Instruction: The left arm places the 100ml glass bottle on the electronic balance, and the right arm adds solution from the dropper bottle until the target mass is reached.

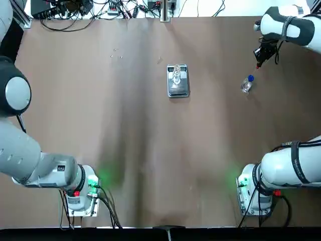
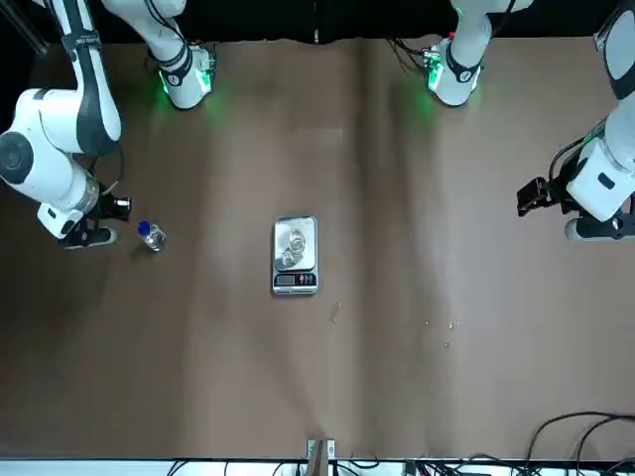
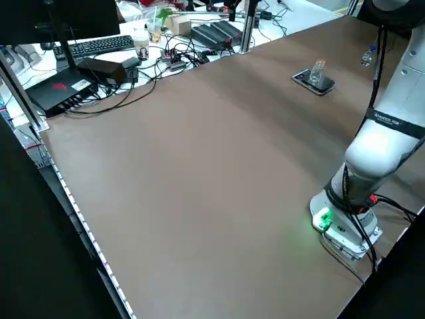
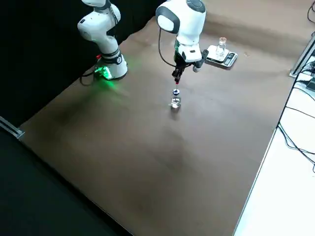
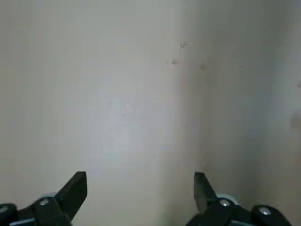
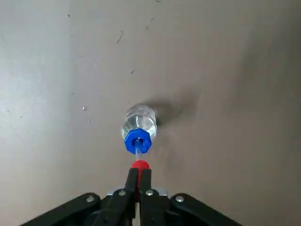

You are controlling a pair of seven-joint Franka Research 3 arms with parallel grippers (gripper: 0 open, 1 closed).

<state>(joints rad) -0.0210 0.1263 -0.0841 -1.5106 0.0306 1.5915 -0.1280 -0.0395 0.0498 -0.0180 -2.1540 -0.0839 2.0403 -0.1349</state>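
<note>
The electronic balance (image 1: pixel 178 86) lies at the table's middle, toward the far side. The clear 100ml glass bottle (image 1: pixel 176 75) stands upright on its steel plate (image 3: pixel 313 82). To the right, the dropper bottle (image 1: pixel 247 85) stands on the table, blue collar (image 6: pixel 137 141) up. My right gripper (image 6: pixel 139 175) is directly above it, shut on the red dropper tip (image 6: pixel 139 165). A thin clear stem joins the tip to the collar. My left gripper (image 5: pixel 138 182) hangs open over bare table at the far left, holding nothing.
Cables and electronics (image 1: pixel 90 9) run along the table's far edge. A keyboard and boxes (image 3: pixel 99 45) sit on a side desk beyond it. Both arm bases (image 1: pixel 83 193) (image 1: pixel 253 188) glow green at the near edge. Brown tabletop surrounds the balance.
</note>
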